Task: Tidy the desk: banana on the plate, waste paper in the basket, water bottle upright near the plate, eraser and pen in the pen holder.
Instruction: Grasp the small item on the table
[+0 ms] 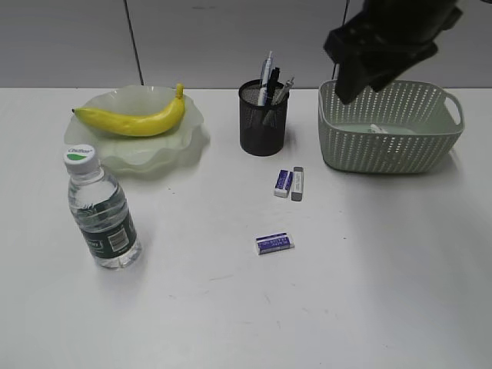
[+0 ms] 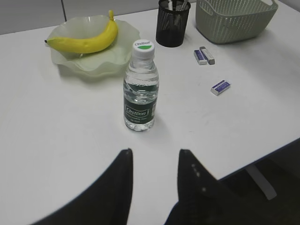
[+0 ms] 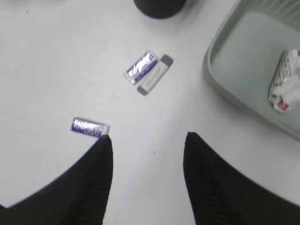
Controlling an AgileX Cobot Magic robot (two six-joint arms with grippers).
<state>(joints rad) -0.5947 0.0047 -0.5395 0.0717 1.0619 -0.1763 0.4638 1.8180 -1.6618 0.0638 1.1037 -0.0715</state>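
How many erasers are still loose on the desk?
3: two erasers side by side before the pen holder, one alone nearer the front edge. Any already inside the holder would be hidden.

banana on plate | water bottle upright | waste paper in basket

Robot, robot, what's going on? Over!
Both jaws open, empty. Paper in basket, banana on plate. Three erasers left on desk.
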